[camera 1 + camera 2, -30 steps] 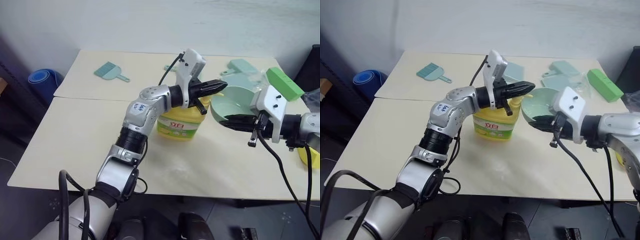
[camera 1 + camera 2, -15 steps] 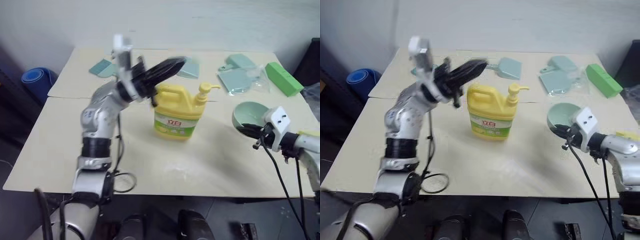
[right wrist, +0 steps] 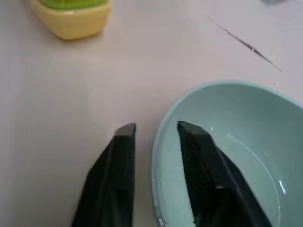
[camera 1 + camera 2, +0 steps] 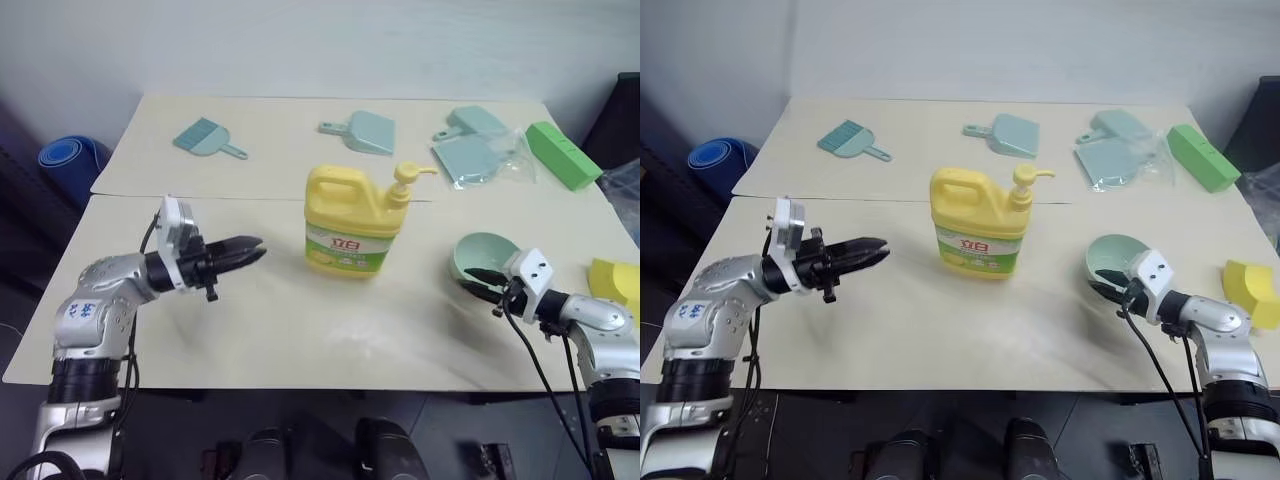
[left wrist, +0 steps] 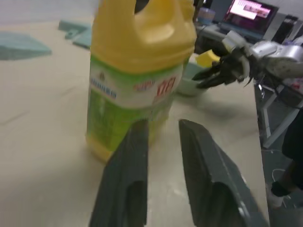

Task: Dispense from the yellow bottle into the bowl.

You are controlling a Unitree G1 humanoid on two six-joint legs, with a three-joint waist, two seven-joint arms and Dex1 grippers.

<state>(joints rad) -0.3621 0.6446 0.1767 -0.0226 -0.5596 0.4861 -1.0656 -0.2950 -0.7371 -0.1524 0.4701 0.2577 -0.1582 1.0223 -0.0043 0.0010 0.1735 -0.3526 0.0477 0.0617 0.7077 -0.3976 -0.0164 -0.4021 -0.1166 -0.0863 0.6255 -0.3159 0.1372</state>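
The yellow bottle (image 4: 355, 222) stands upright mid-table, its pump spout pointing toward the robot's right. The pale green bowl (image 4: 484, 258) rests on the table to the right of the bottle. My right gripper (image 4: 479, 276) is open, and in the right wrist view its fingers (image 3: 120, 170) straddle the near rim of the bowl (image 3: 236, 142) with a gap on each side. My left gripper (image 4: 248, 250) hovers level to the left of the bottle, pointing at it. It is open, with nothing between its fingers (image 5: 130, 179), a short way from the bottle (image 5: 137, 71).
Several teal dustpans (image 4: 362, 130) lie along the far side of the table. A green block (image 4: 562, 153) lies at the back right and a yellow block (image 4: 612, 280) at the right edge. A blue roll (image 4: 65, 155) sits on the floor beyond the left edge.
The left gripper swung from above the bottle's pump down and to the left, then opened. The right gripper lowered the bowl onto the table to the right and opened around its rim.
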